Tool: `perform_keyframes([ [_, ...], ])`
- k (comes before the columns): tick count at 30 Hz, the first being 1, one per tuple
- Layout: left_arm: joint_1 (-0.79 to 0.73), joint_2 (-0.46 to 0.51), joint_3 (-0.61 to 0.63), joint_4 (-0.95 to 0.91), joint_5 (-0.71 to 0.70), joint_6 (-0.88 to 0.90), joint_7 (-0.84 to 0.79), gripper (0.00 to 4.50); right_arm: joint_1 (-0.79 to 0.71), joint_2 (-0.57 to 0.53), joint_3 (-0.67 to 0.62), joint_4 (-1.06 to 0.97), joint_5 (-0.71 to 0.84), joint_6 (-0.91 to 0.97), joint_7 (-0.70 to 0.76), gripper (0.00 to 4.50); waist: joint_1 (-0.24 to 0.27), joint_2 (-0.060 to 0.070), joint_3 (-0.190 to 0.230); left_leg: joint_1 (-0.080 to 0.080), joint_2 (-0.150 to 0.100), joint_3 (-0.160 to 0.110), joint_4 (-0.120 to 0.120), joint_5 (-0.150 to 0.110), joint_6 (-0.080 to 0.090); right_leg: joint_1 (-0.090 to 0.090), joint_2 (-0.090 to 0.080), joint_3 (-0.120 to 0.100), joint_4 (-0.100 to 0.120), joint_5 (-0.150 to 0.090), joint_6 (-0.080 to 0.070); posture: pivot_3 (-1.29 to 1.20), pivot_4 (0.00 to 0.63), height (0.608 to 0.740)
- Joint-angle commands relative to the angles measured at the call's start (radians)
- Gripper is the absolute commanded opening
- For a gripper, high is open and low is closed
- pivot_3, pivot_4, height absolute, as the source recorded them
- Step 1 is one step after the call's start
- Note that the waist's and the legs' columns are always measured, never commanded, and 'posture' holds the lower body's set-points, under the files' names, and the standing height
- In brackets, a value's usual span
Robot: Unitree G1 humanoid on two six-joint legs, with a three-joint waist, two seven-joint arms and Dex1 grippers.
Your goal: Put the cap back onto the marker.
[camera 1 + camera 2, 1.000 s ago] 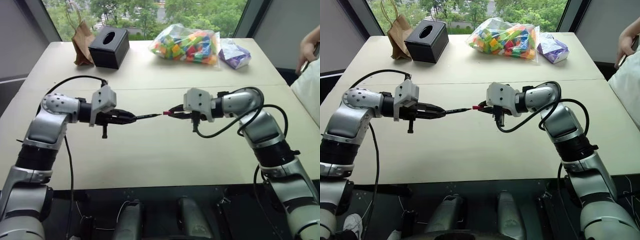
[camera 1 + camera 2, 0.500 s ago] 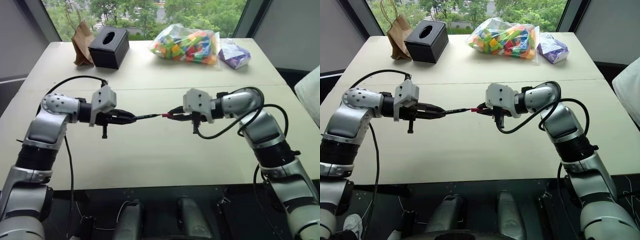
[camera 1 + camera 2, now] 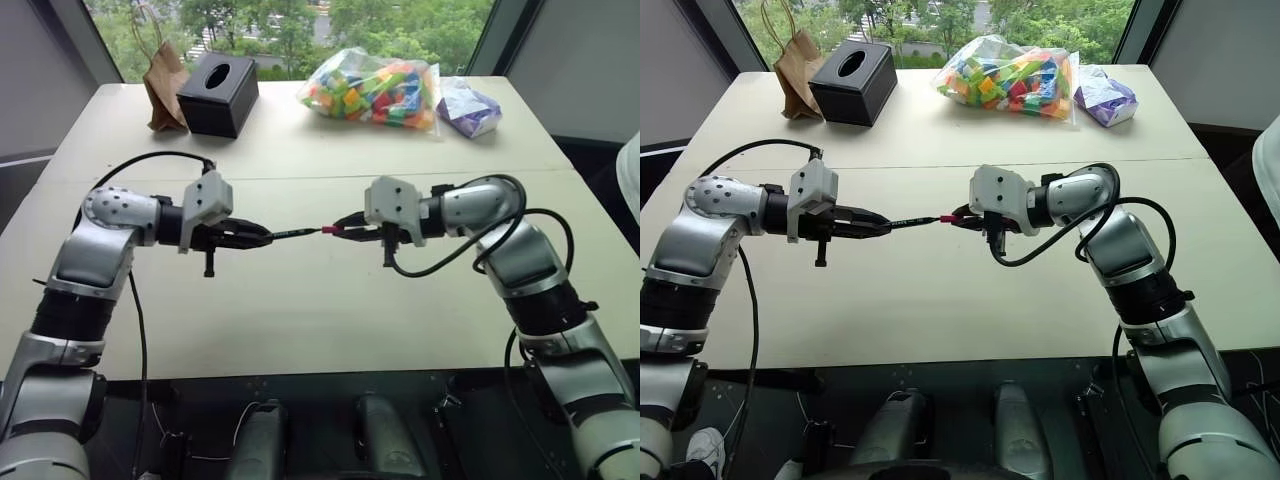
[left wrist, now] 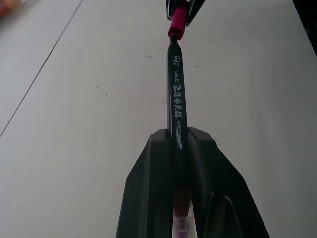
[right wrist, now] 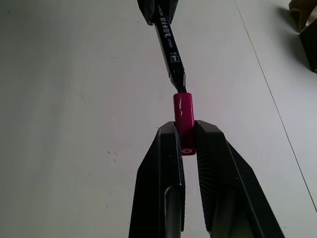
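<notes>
Our right gripper [image 5: 185,144] is clamped on the red cap [image 5: 183,116], and our left gripper [image 4: 179,148] is clamped on the black marker [image 4: 177,99], the two facing each other in the air above the table [image 3: 300,310]. Against the pictures of a second ago, the gap has closed: the cap then stood a little apart from the marker's tip, and now the right gripper has edged inward so that the tip sits at the cap's mouth, seemingly just entering it. The left gripper has not moved. We judge that the mating has begun but is not finished, since most of the tapered tip is still bare in the right wrist view. The cap and marker look close to one line, though the marker seems to meet the cap at a slight angle, so the push that remains may need a small correction or the cap could skew in our grip. Further out, at the table's far edge, lie a tissue box [image 3: 218,93], a paper bag [image 3: 163,85] and a bag of blocks [image 3: 375,90], all well apart from the work.
</notes>
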Motion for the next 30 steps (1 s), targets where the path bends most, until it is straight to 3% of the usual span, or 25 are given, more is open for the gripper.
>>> perform_keyframes([
  [1,-0.005,0.002,0.010,-0.032,-0.010,-0.006,-0.002,0.00,-0.021,0.010,0.002,-0.052,0.015,-0.007,0.000,0.04,0.000,0.000,0.000,0.000,0.000,0.000,0.000,0.000,0.000,0.000,0.000,0.000,0.000,0.000,0.000,0.00,0.150,0.740],
  [30,-0.040,-0.067,-0.013,0.008,0.005,-0.071,-0.051,0.00,-0.069,0.082,0.032,-0.075,0.045,-0.012,0.058,0.04,0.000,0.000,0.000,0.000,0.000,0.000,0.000,0.000,0.000,0.000,0.000,0.000,0.000,0.000,0.000,0.00,0.150,0.740],
])
